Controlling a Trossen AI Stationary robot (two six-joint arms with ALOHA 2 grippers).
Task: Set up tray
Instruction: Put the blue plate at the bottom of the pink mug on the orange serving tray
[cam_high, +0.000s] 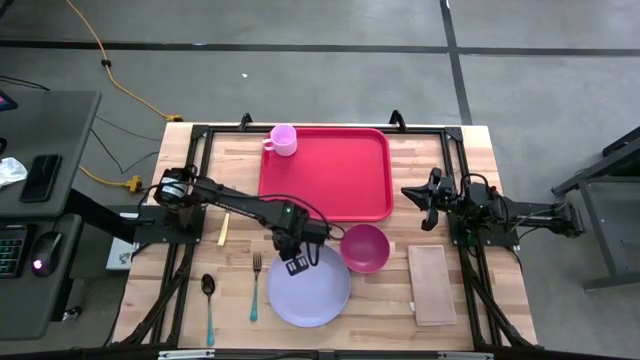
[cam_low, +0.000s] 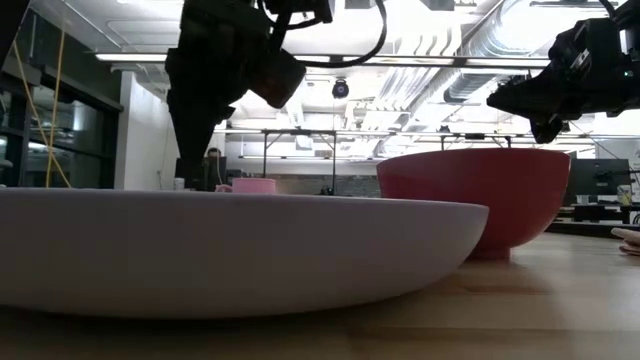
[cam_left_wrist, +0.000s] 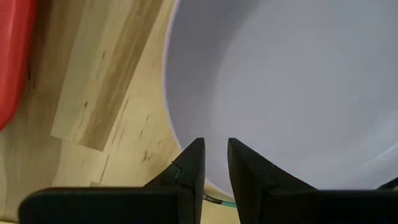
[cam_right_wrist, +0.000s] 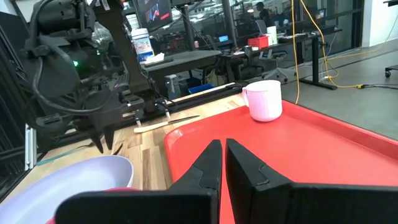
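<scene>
Wooden planks made up the tabletop (cam_high: 190, 170) you worked on, with grey floor around it in the high view. Start at the left gripper (cam_high: 297, 264), just left of centre in that view: its jaws stood partly apart with a narrow gap between them, and in the left wrist view nothing sat in that gap. The fingertips (cam_left_wrist: 193, 158) hovered over the upper left rim of the lavender plate (cam_high: 310, 295), which lay at lower centre; whether they touched the rim you could not tell.

Outward from there, the red bowl (cam_high: 365, 247) sat just right of the plate's upper edge, seemingly touching or overlapping it. A fork (cam_high: 256, 285) and a spoon (cam_high: 208, 300) lay to the plate's left, a small wooden utensil (cam_high: 223, 229) above them, and the tan napkin (cam_high: 432, 285) at lower right.

The tray (cam_high: 330, 180) lay at upper centre, with a pink mug (cam_high: 283, 139) standing in its upper left corner and the rest of it bare. The right gripper (cam_high: 428, 205) waited right of the tray, its jaws pressed together and empty.

By my reading, you were at the plate step: lined up for a rim grasp, not yet closed. The next move called for lowering so one finger went under the rim, closing, then carrying the plate up onto the tray clear of the mug and bowl.
</scene>
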